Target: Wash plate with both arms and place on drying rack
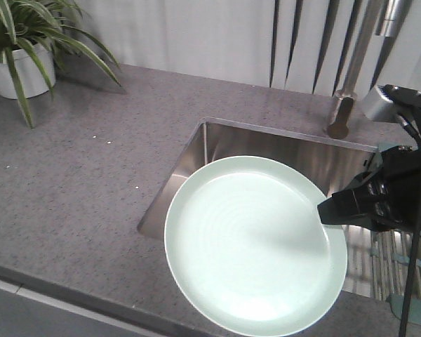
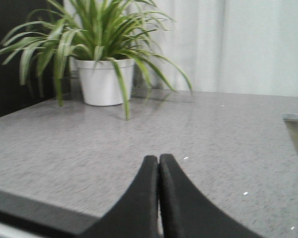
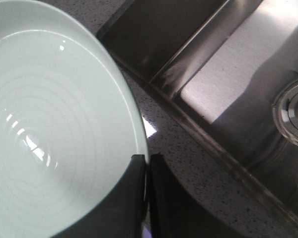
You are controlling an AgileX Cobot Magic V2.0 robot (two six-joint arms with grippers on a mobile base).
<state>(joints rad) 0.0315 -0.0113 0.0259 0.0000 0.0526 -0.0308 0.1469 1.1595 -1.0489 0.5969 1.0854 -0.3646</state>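
While the plate (image 1: 255, 246) fills the lower centre of the front view, it hangs tilted over the front left corner of the sink (image 1: 212, 144) and the desk (image 1: 70, 175) edge. Its lowest rim runs just to the bottom of the frame.

Right arm (image 1: 396, 193): enters from the right edge, mostly cut off there. Its fingers (image 1: 335, 209) are clamped on the plate's right rim. In the right wrist view one finger (image 3: 131, 198) lies over the plate's face and the other sits behind the rim, the thin edge pinched between them. There the plate is cut off at the left, top and bottom; concentric rings are faint on its face.

Left arm: only the two black fingers (image 2: 141, 203) show, at the bottom of the left wrist view. They are pressed together, with nothing between them, above bare desk.

Drying rack (image 1: 379, 263): lower right of the front view, largely hidden behind the right arm and its cable, cut off by the frame. Thin bars and a grey-blue end piece are just readable.

Drain (image 3: 294, 115): right edge of the right wrist view, partly cut off.
Tap (image 1: 356, 67): upper right of the front view, top out of frame.
Potted plant (image 1: 19, 53): upper left, pot and leaves cropped; it is soft in the left wrist view, its top leaves cut off.
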